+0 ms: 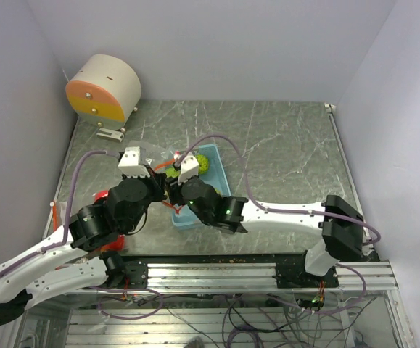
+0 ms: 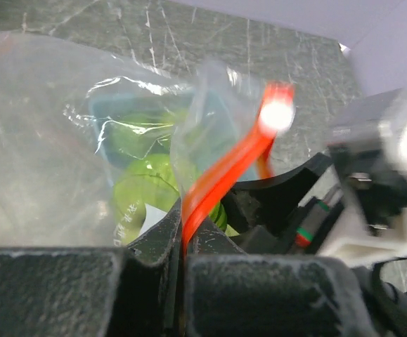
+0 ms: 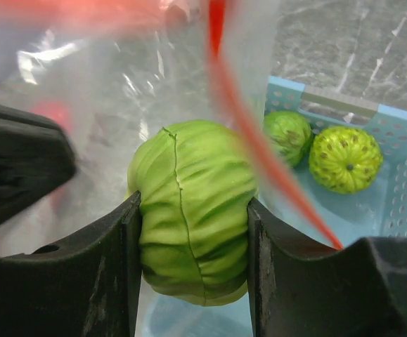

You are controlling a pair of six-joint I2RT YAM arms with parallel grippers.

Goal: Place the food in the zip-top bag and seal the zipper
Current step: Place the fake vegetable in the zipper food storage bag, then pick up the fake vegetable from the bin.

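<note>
L wrist view: the left gripper (image 2: 182, 246) is seen clamped tight on the thin red-orange zipper strip (image 2: 224, 172) of the clear crinkly plastic zip-top bag (image 2: 41, 140). The strip is pinched betw. both fingers & rises up-right from them. A blurred green round shape (image 2: 143, 193) is seen through the film; whether it's inside or behind the bag can't be told.

R wrist view: the right gripper (image 3: 192, 239) is closed partway on a green ribbed round toy fruit (image 3: 189, 175), which is squeezed on both sides by the black fingers (image 3: 105, 281). The fruit is held at the bag's mouth, w/ clear film to its left & the strip running diagonally just beside it on the right. Whether it's already within the bag can't be told. Two more green toy fruits (image 3: 345, 158) are seen side by side in the light blue perforated plastic basket (image 3: 400, 203).

Top view: both grippers are brought close together at the basket's near-left end, w/ the bag betw. them, on the grey marbled table (image 1: 282, 145).
</note>
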